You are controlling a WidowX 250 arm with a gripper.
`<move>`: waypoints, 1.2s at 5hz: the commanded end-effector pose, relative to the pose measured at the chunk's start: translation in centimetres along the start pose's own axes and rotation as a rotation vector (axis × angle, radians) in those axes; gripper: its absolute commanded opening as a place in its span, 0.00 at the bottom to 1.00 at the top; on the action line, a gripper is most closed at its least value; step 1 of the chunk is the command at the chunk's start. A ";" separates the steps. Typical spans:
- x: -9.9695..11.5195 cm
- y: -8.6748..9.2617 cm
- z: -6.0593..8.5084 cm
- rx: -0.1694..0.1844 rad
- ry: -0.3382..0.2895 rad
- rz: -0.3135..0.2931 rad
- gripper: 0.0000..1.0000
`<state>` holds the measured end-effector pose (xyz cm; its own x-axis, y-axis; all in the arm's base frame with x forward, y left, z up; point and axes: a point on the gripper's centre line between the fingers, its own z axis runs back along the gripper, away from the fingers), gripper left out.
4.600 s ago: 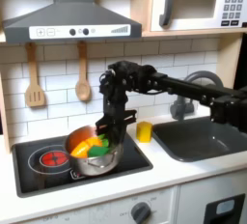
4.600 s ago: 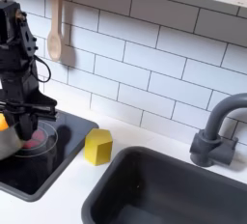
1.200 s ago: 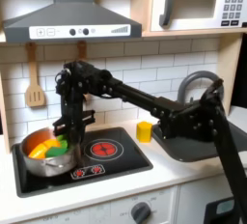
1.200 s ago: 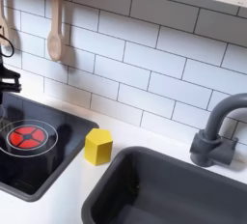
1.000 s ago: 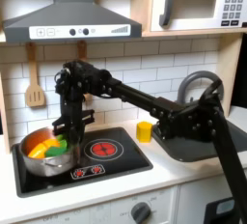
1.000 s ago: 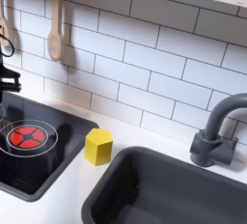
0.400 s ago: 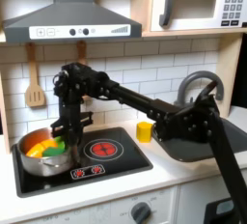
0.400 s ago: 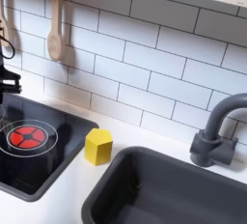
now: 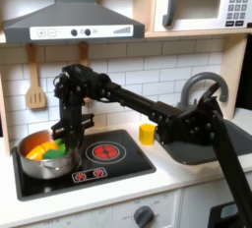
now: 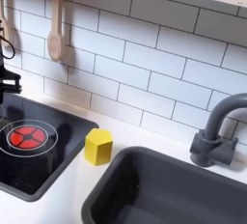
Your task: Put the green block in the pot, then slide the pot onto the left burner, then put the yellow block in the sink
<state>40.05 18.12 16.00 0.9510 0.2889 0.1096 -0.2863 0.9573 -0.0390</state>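
In the first exterior view, your black WidowX arm reaches across the toy kitchen toward the first exterior view's left, and its gripper (image 9: 67, 134) hangs down at the right rim of the pot (image 9: 44, 159). You cannot tell from either view whether the jaws are spread or pressed together, because they blur into the dark arm and the pot's rim. The silver pot sits at the left end of the black cooktop (image 9: 108, 171), over the place of the left burner, which it hides. Inside the pot the green block (image 9: 57, 147) lies beside something orange (image 9: 37, 152). The other red spiral burner (image 9: 106, 152) is bare, just to the pot's right in the first exterior view. The yellow block (image 9: 147, 134) stands on the white counter between the cooktop and the sink (image 9: 202, 143); in the second exterior view it (image 10: 97, 147) is just beside the cooktop's corner and near the sink's rim (image 10: 118, 182). The dark curved faucet (image 10: 218, 131) rises at the sink's far side. Wooden utensils (image 9: 35, 80) hang on the white tile wall.
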 end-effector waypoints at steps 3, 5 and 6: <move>-0.3 -2.3 0.7 -0.009 -0.019 -0.066 1.00; -0.9 -3.6 5.8 -0.021 -0.135 -0.071 1.00; -1.4 -4.6 6.3 -0.030 -0.142 -0.092 1.00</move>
<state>39.34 13.03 22.23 0.9491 0.1925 0.2491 -0.1857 0.9813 -0.0510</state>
